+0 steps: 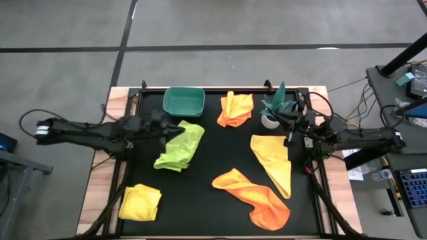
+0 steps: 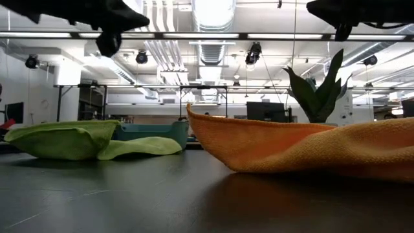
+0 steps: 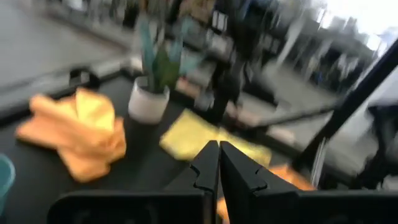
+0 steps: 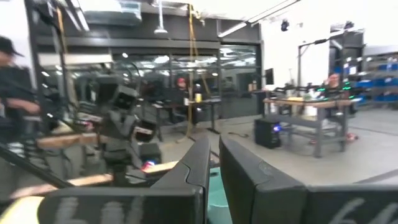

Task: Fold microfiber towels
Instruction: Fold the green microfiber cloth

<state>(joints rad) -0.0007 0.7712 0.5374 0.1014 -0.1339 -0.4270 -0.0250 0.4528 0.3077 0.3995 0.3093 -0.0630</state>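
The left gripper (image 1: 167,131) hangs above the tabletop (image 1: 207,167) with its fingers (image 3: 208,167) pressed together and nothing between them, right by the upper end of the lime green towel (image 1: 180,147). The right gripper (image 1: 288,138) is raised near the upper edge of the long yellow towel (image 1: 275,162), its fingers (image 4: 199,163) nearly together with only a slim gap, holding nothing.

Five microfiber towels lie on the black surface, all apart from one another. One is lime green, crumpled just below the teal bin (image 1: 183,101). Two are orange: one bunched orange towel (image 1: 235,109) at the far edge between the bin and the potted plant (image 1: 273,107), and one long orange towel (image 1: 257,197) stretched out toward the near edge. Two are yellow: the long one on the right side, and a small bunched yellow towel (image 1: 141,202) in the near left corner.

There is one bin and one plant.
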